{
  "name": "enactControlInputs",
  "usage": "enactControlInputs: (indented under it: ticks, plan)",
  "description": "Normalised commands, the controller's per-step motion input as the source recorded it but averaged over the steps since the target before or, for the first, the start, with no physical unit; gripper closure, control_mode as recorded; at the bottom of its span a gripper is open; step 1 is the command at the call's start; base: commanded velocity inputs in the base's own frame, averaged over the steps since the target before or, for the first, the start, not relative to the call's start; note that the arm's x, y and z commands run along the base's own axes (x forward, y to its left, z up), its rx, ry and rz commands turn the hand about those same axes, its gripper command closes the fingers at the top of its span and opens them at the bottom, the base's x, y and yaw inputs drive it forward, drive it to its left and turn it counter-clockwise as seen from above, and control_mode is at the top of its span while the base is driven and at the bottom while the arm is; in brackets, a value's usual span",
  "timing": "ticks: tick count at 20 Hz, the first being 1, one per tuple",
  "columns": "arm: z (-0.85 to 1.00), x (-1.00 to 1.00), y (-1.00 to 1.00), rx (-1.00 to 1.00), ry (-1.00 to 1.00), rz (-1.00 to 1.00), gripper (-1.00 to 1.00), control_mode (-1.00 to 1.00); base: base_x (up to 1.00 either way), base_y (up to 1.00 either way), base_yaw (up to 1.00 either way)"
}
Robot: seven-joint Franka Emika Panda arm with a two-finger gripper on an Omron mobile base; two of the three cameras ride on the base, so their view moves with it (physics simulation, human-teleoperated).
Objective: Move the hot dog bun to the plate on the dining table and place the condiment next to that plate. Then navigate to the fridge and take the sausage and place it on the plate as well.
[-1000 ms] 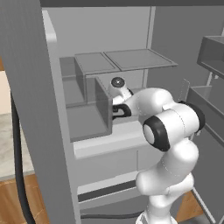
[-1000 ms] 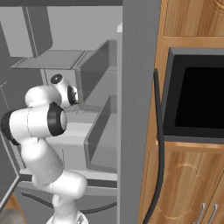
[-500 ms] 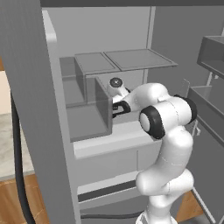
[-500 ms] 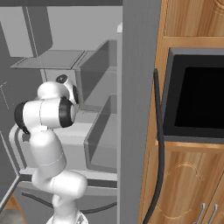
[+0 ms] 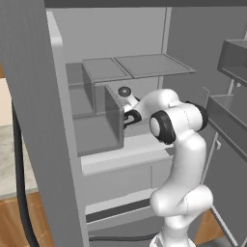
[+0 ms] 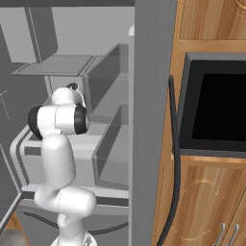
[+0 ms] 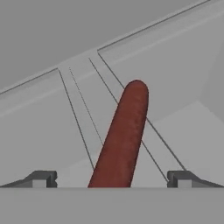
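The sausage (image 7: 122, 140) is seen lying on a grey shelf inside the fridge (image 5: 43, 144), its near end set between the two finger tips of the pincer (image 7: 111, 179). The pincer's jaws are spread wide apart, one tip to each side of the sausage, and nothing is clamped. Relative to the sausage, the shelf's seams are seen running at a slant toward the fridge's back wall.

The white arm rises from the base, bends at a dark-jointed elbow and reaches forward and level. The hand (image 5: 128, 117) sits at the end of the forearm, wrist turned, pointing away from the base. Its two dark fingertips (image 7: 43, 178) stand wide apart, jaws fully spread, with nothing gripped between them.
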Motion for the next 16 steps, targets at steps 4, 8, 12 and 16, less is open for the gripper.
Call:
enactControlInputs:
  ticks: [4, 8, 12, 16]
  plan:
    - [-0.19, 0.33, 0.05, 0.04, 0.06, -0.02, -1.0, -1.0, 0.0, 0.0, 0.0]
    - [-0.27, 0.29, 0.06, 0.02, 0.06, -0.01, -1.0, -1.0, 0.0, 0.0, 0.0]
    - [-0.48, 0.12, 0.08, 0.0, 0.04, 0.0, 1.0, -1.0, 0.0, 0.0, 0.0]
    - [-0.6, 0.0, 0.06, 0.0, 0.0, 0.0, 1.0, -1.0, 0.0, 0.0, 0.0]
